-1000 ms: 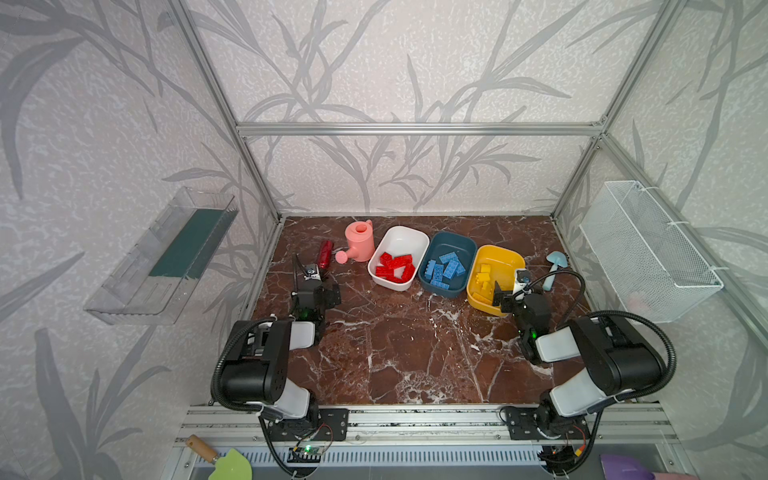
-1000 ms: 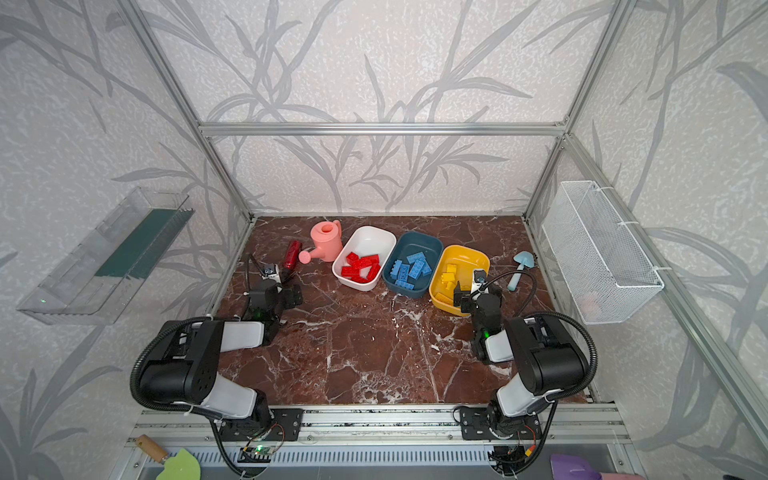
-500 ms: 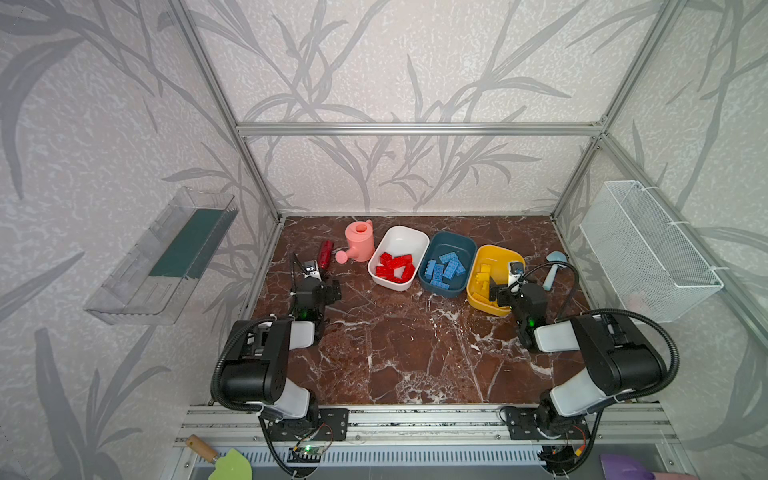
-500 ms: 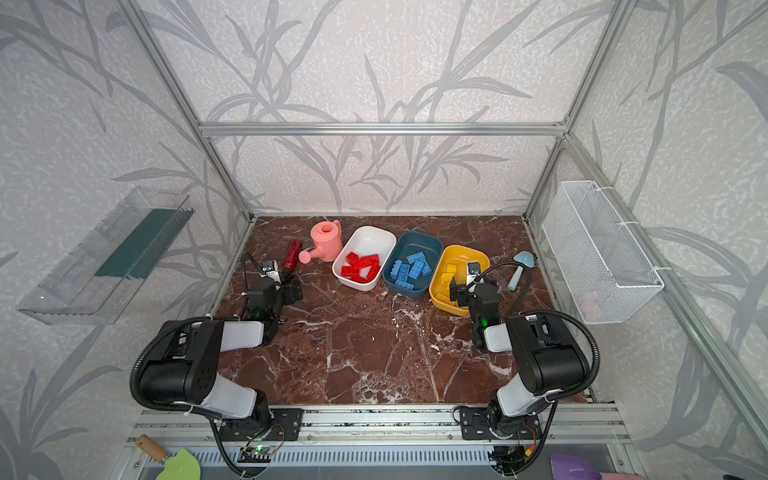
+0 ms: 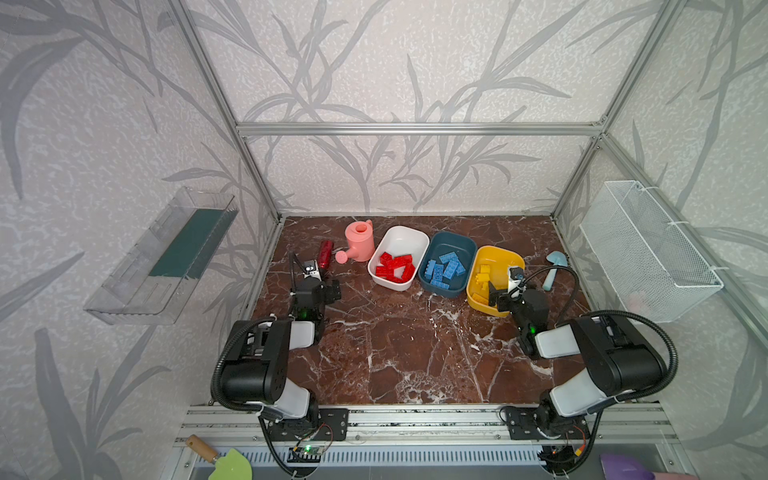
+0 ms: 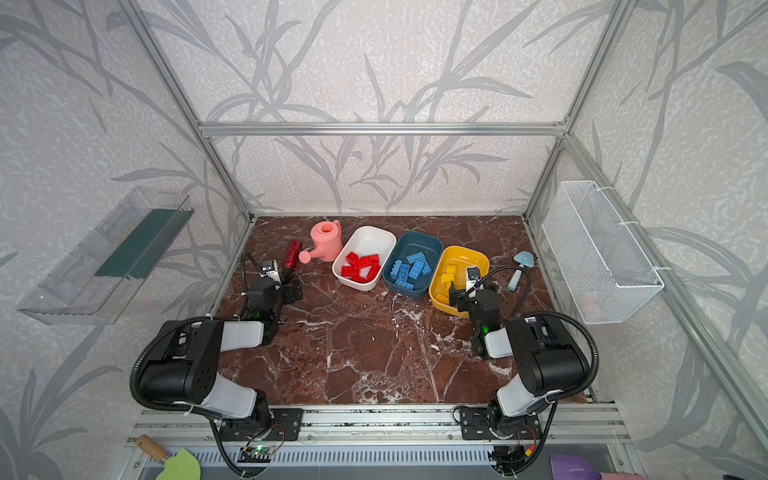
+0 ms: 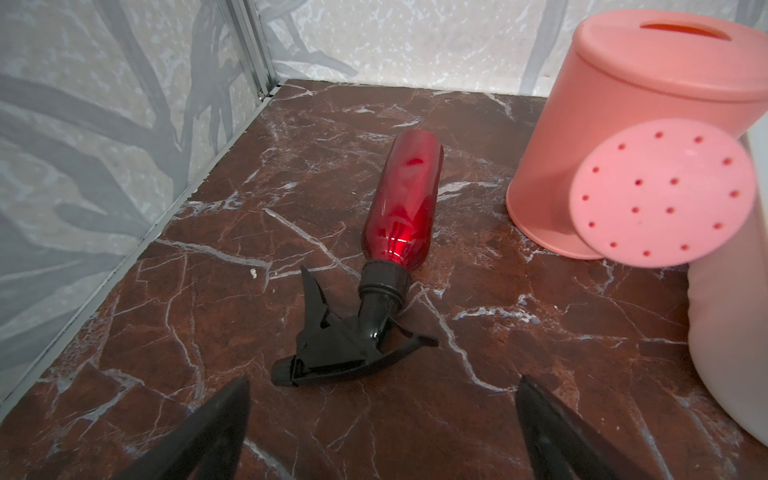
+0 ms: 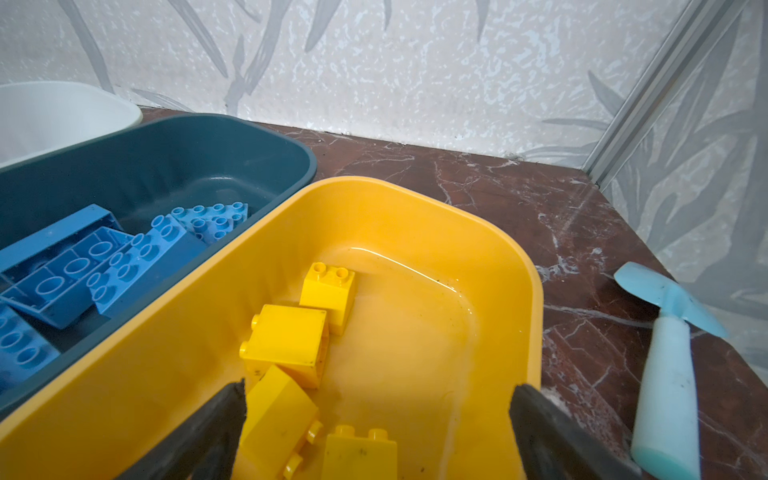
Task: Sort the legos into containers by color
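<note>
Three containers stand in a row at the back in both top views. The white tub holds red legos, the teal tub holds blue legos, and the yellow tub holds yellow legos. My right gripper hangs open over the near end of the yellow tub, with yellow legos lying loose between and ahead of its fingers; it grips nothing. My left gripper is open and empty, low over the floor left of the white tub.
A dark red spray bottle lies just ahead of the left gripper, with a pink watering can beside it. A pale blue toy shovel lies right of the yellow tub. A wire basket and a clear tray hang on the side walls.
My right gripper has shifted a little to the left, further over the yellow tub's near end. The left arm has barely moved. Both grippers have stayed open.
</note>
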Motion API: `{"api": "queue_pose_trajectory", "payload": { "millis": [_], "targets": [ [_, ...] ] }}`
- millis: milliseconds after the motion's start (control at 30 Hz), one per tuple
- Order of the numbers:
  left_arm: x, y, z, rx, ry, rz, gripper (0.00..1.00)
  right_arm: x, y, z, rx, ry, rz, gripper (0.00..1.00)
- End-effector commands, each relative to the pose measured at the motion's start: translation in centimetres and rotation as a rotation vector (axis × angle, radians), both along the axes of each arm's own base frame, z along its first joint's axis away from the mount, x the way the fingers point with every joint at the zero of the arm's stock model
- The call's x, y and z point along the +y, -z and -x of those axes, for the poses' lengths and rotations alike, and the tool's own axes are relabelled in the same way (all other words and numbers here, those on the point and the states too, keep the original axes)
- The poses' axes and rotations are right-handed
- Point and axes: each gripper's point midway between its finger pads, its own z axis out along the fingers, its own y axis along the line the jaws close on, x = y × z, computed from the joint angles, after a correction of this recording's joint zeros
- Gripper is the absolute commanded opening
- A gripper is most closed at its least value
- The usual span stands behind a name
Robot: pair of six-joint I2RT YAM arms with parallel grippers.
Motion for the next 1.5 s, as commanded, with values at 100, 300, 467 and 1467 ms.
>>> {"api": "queue_pose_trajectory", "payload": {
  "millis": [100, 300, 467, 1467],
  "targets": [
    [0.1, -1.2, -0.4, -0.04, 0.007, -0.015, 0.99, 0.0, -1.3, 0.5, -0.085, -0.004, 0.002, 0.99],
    [2.3, -2.6, 3.1, -0.227, -0.145, -0.008, 0.99, 0.0, -1.6, 1.2, -0.119, -0.009, -0.002, 0.99],
    [1.8, -1.7, 0.6, -0.082, -0.156, -0.073, 0.99, 0.6, -1.5, 1.3, -0.121, -0.04, 0.0, 0.99],
    [0.3, -0.9, -0.6, -0.026, 0.004, 0.003, 0.99, 1.1, -1.6, 1.4, -0.124, -0.065, 0.011, 0.99]
  ]
}}
